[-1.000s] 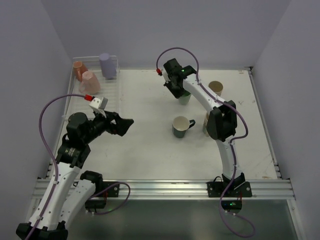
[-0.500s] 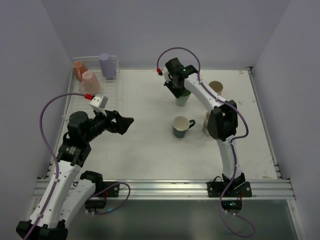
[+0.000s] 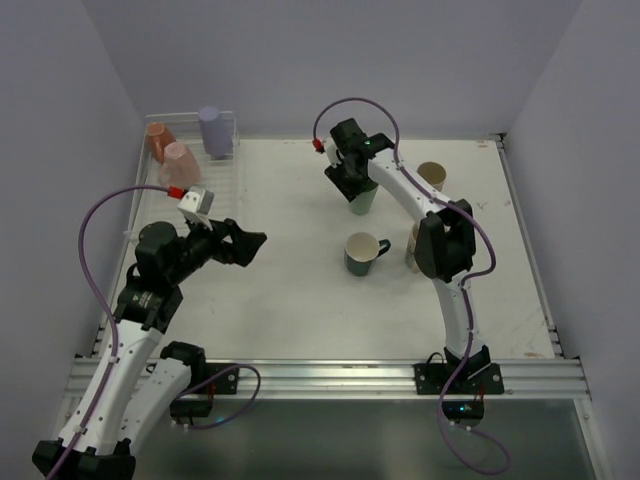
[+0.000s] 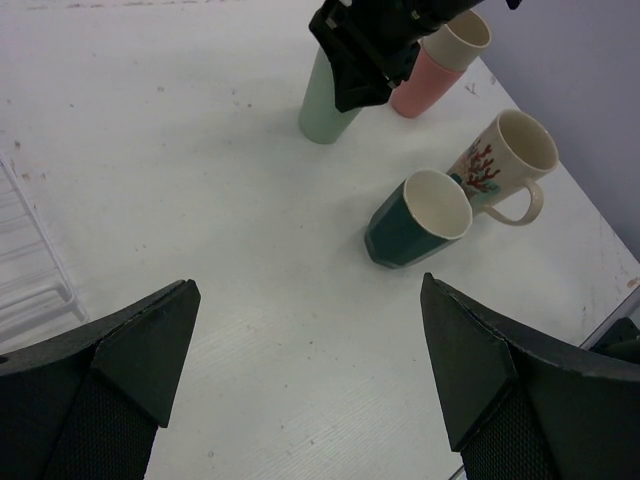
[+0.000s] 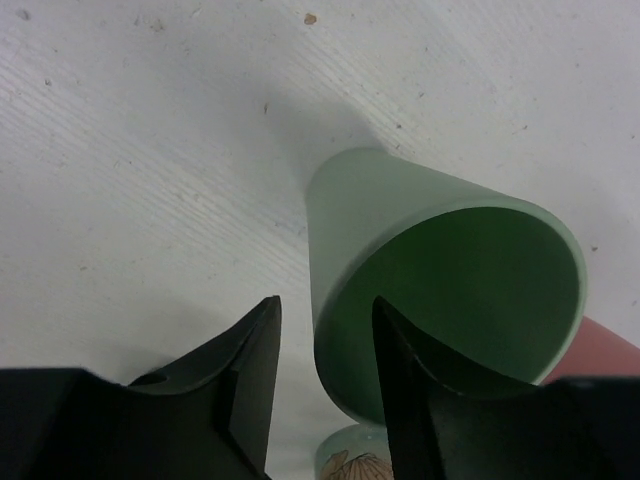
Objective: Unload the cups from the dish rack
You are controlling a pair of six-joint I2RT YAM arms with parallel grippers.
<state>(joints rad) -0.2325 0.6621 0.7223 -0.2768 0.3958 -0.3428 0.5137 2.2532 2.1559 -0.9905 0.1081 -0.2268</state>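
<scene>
Now that the right jaws have parted: we count the pale green plastic tumbler (image 5: 380, 200) as set down. It stands upright on the white table (image 3: 290, 300), upper centre of the overhead view.
Right gripper (image 5: 325, 340): clamped on the tumbler's wall a second ago, now loosened. One finger is outside with table showing in the gap, the other inside the rim; nothing is carried.
Left gripper (image 4: 308, 290): spread wide and empty, at left centre, just right of the white wire dish rack (image 3: 225, 195).
Still racked, upper left: tall purple tumbler (image 3: 213, 130), pale pink tumbler (image 3: 180, 165), orange tumbler (image 3: 158, 138).
Already out, right of centre: dark green handled mug (image 3: 362, 255), cream patterned mug (image 4: 505, 155), salmon and beige tumbler (image 3: 432, 177).
Meaning for the task: we judge one more cup delivered and three left. The right arm should lift clear, and the left sits nearest the rack.
</scene>
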